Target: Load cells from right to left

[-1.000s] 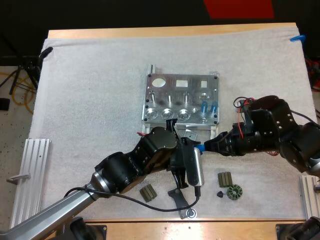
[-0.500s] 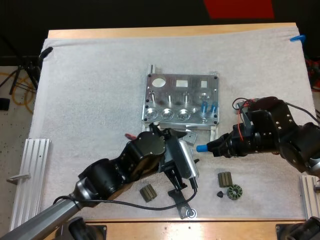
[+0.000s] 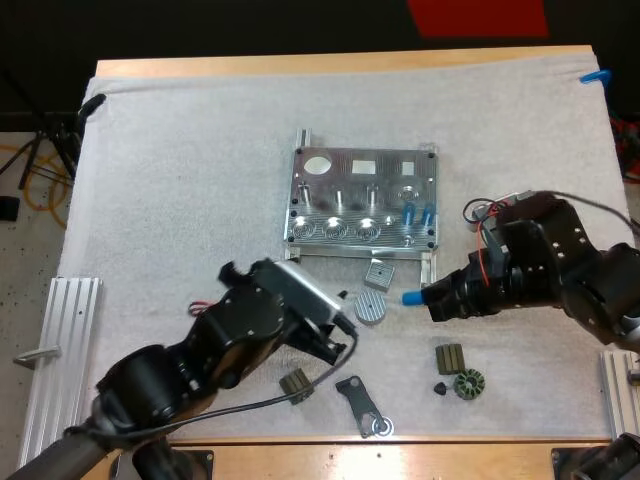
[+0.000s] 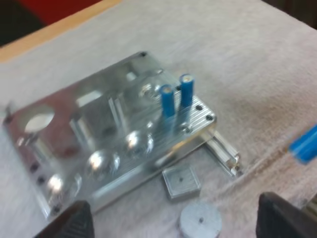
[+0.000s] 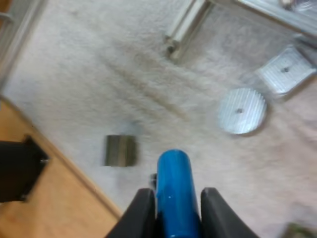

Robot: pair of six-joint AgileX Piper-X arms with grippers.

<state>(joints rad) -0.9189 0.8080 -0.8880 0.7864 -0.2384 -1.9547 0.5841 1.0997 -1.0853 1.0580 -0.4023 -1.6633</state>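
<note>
High view showed the metal fixture (image 3: 362, 205) lying flat near the middle of the white mat (image 3: 180, 180) on the counter (image 3: 330, 63). Two blue cylinders (image 3: 417, 213) stood upright side by side in holes near the fixture's right end. The three round pockets to their left along the near edge looked bare.

The right claw (image 3: 430, 297) was just off the fixture's near right corner, clamped on a third blue cylinder (image 3: 411, 297). That cylinder slanted down towards the mat, its free end pointing left. In the right wrist view both fingers (image 5: 141, 213) pressed on its sides.

The left claw (image 3: 335, 338) hung over the mat at the near left of the fixture. In the left wrist view its fingers stood wide apart and gripped nothing.

A square silver plate (image 3: 379, 272) lay just in front of the fixture, and a round silver disc (image 3: 371, 308) lay beside it on the near side. One ribbed grey-green block (image 3: 295, 384) sat close under the left arm, near a flat black bracket (image 3: 360, 402). A second ribbed block (image 3: 450, 358), a dark gear (image 3: 468, 384) and a small black piece (image 3: 440, 387) lay together below the right claw. An aluminium rail (image 3: 60, 345) rested at the mat's near left edge.
</note>
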